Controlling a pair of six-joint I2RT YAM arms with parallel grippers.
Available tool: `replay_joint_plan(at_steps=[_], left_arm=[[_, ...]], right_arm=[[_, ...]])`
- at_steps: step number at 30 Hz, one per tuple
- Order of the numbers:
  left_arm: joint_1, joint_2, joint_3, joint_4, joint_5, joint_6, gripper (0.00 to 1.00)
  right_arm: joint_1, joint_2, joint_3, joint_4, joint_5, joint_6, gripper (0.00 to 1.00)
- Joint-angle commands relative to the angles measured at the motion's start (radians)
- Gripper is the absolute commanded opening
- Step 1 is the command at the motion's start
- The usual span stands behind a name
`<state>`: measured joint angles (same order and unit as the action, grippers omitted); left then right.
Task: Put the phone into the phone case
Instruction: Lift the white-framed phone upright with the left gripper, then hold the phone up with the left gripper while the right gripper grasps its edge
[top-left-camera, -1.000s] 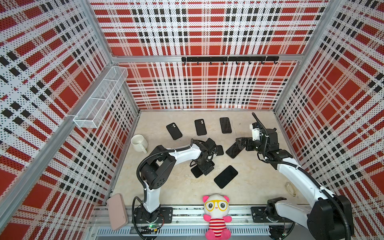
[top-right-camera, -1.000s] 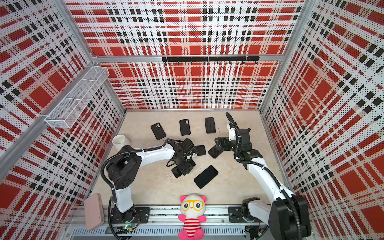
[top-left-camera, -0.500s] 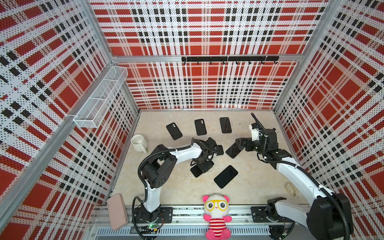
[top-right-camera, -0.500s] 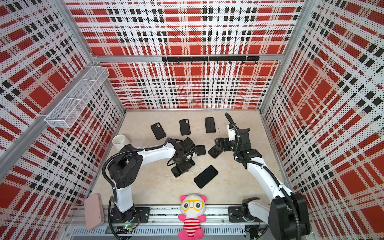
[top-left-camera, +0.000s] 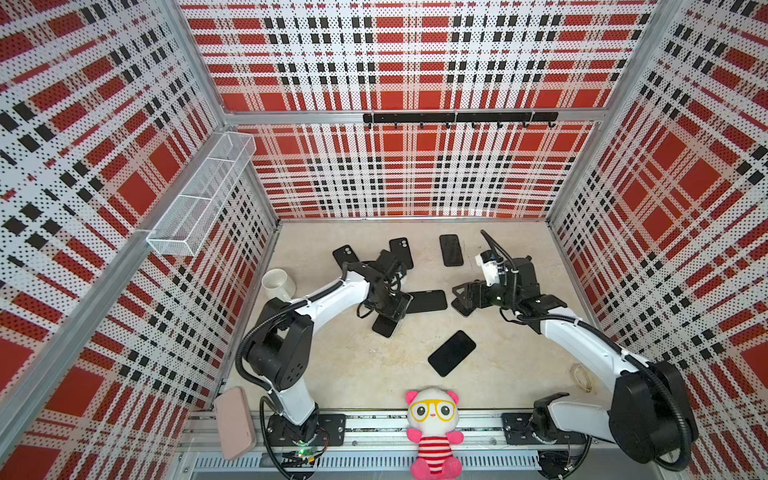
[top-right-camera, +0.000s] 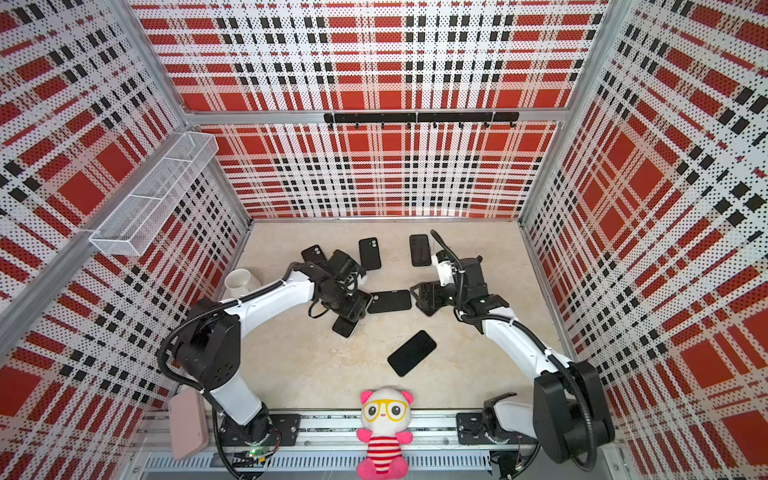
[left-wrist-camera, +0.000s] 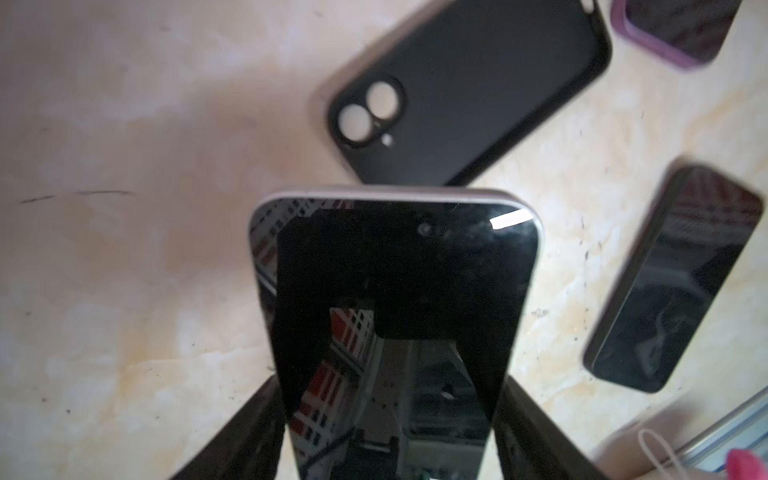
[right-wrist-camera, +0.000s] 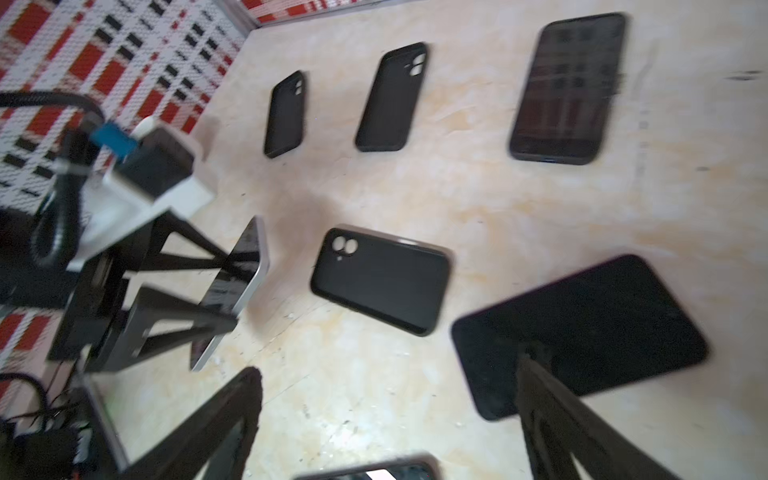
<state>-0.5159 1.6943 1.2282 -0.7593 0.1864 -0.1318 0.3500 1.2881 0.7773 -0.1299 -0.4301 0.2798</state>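
The left hand (top-left-camera: 388, 307) pinches the phone (left-wrist-camera: 395, 299) by its two long sides, one finger on each side. The phone has a pale rim and a black screen. It sits tilted in the hand, near the middle of the counter (top-left-camera: 353, 374). The empty black phone case (top-left-camera: 427, 300) lies flat just beside that hand, on the side toward the right hand (right-wrist-camera: 388, 365). The right hand is spread wide with nothing in it. It hangs over another dark phone (right-wrist-camera: 582, 324), closer to the counter's right edge.
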Motion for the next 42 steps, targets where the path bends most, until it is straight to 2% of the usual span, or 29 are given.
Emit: replay_joint_plan(at_steps=[1,4,9,11,15,19,20,22,28,32,42], left_arm=[[0.091,-0.093,-0.064,0.178,0.142,-0.220,0.32],[0.152,-0.168,-0.153,0.361,0.196,-0.406,0.26],[0.210,-0.279,-0.336,0.707,0.244,-0.777,0.13],[0.227,-0.308,-0.394,0.809,0.239,-0.932,0.03],[0.237,-0.360,-0.483,0.929,0.191,-1.155,0.00],[0.238,-0.396,-0.574,1.035,0.161,-1.338,0.00],[0.235,-0.402,-0.596,1.053,0.153,-1.371,0.00],[0.230,-0.409,-0.639,1.102,0.146,-1.434,0.00],[0.227,-0.407,-0.708,1.199,0.145,-1.532,0.00],[0.226,-0.402,-0.705,1.208,0.143,-1.540,0.00],[0.219,-0.388,-0.705,1.233,0.154,-1.543,0.00]], right_arm=[[0.078,0.033,0.016,0.152,-0.069,0.033,0.92],[0.147,0.069,-0.014,0.315,-0.082,0.095,0.86],[0.307,0.136,-0.066,0.584,0.034,0.179,0.74],[0.362,0.179,-0.094,0.731,0.085,0.229,0.67],[0.442,0.262,-0.108,0.893,0.197,0.265,0.58],[0.466,0.354,-0.128,1.078,0.265,0.388,0.57],[0.470,0.376,-0.128,1.116,0.276,0.407,0.53],[0.484,0.417,-0.118,1.174,0.298,0.421,0.47],[0.516,0.516,-0.055,1.225,0.316,0.448,0.42],[0.529,0.545,-0.020,1.182,0.329,0.434,0.41],[0.537,0.591,0.006,1.170,0.334,0.428,0.27]])
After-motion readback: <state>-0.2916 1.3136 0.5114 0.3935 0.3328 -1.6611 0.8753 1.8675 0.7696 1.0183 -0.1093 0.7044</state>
